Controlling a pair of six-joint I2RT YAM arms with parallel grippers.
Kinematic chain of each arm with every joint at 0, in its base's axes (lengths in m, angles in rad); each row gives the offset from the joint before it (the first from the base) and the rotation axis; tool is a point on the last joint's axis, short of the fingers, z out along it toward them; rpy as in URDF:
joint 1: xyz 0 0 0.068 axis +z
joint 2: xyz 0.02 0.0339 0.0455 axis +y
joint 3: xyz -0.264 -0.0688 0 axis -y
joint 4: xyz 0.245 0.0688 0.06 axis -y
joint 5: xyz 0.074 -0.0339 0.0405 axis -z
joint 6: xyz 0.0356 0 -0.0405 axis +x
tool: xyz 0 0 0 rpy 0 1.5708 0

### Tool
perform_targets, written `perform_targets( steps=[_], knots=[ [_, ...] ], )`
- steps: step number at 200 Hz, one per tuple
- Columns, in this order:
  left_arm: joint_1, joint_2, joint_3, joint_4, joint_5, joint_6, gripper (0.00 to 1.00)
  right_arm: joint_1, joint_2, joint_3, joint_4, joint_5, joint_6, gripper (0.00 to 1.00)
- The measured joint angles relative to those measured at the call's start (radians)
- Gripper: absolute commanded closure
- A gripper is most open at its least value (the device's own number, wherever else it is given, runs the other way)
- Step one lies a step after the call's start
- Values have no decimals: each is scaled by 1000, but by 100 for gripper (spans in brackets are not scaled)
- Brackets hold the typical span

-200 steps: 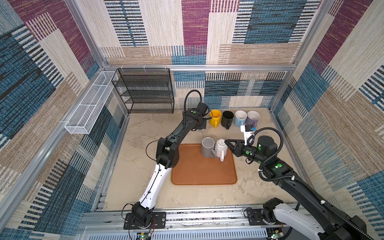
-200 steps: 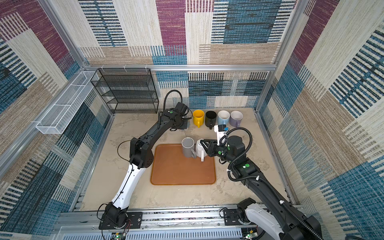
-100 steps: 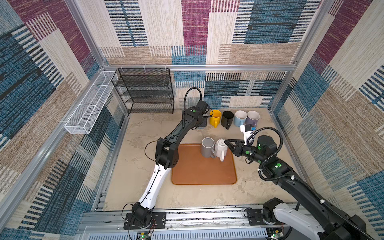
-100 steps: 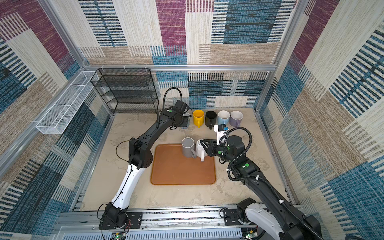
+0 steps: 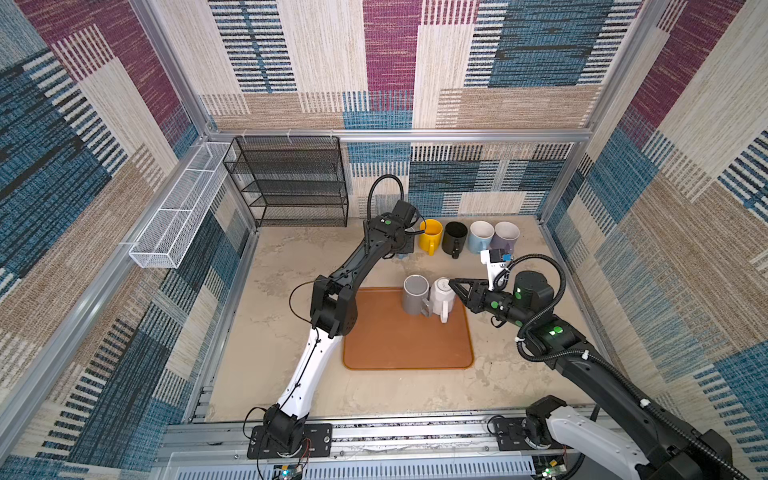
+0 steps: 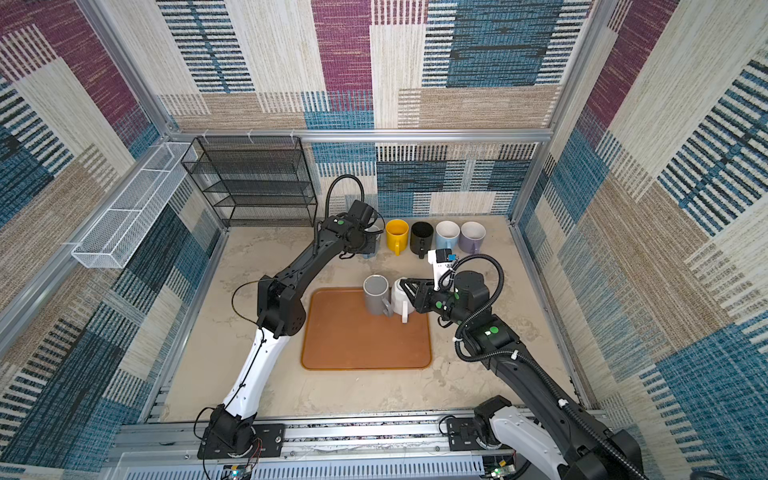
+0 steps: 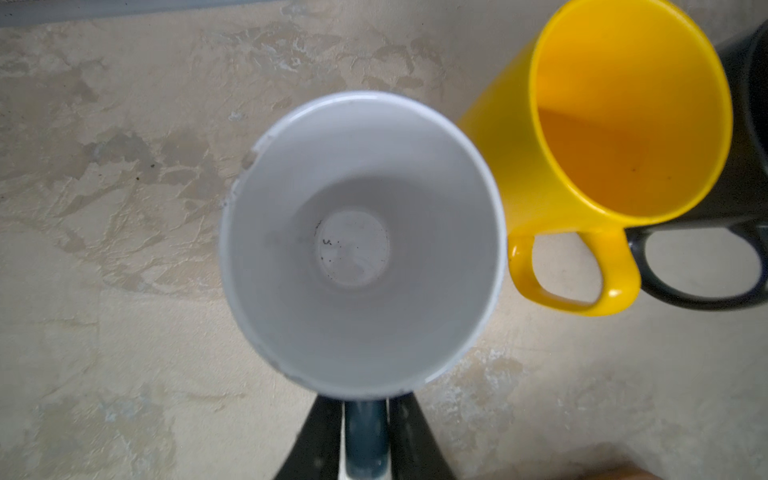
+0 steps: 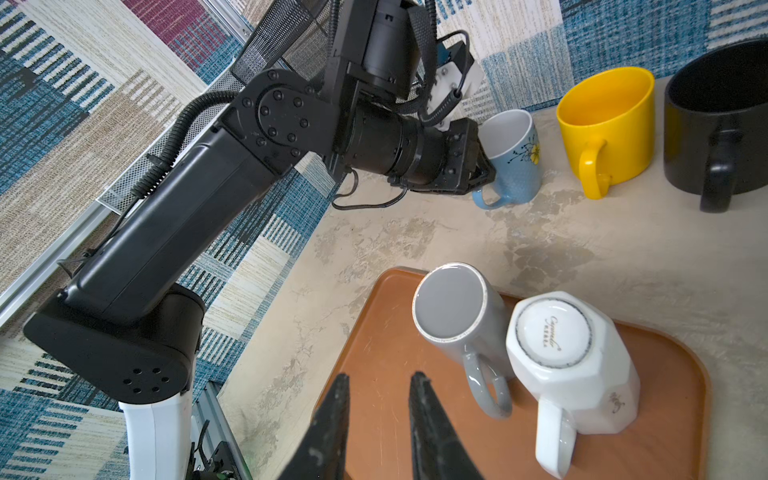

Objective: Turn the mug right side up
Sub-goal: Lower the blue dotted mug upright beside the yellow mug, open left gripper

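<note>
Left wrist view shows the left gripper [image 7: 365,419] straddling the handle of the upright pale-blue ceramic mug [image 7: 361,241] beside a glossy yellow mug [image 7: 623,124], pinch uncertain, so best spread wider before retreating straight back; the right gripper [image 8: 380,382] hovers slightly parted, empty.

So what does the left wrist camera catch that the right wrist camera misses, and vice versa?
Left wrist only: the inside bottom of the blue mug, seen straight down. Right wrist only: a grey mug and a white mug, upside down on the orange tray, and the right gripper, open and empty. Shared: the blue mug, yellow mug and black mug, all upright.
</note>
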Motion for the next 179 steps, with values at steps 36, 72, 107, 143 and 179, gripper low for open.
perform_targets(
  steps=[36,72,107,143,179],
  knots=[
    [0,1,-13,19,0,0,77,0,-1,0,0,0,-1,72],
    [2,13,-21,55,4,-1,77,0,-1,0,-2,4,-6,72],
    [3,16,-30,74,23,-4,77,0,0,0,-2,11,-11,72],
    [2,12,-35,92,23,-4,72,0,10,0,-3,11,-11,71],
    [2,-34,-46,98,23,-3,63,0,16,0,-8,22,-15,70]
  ],
)
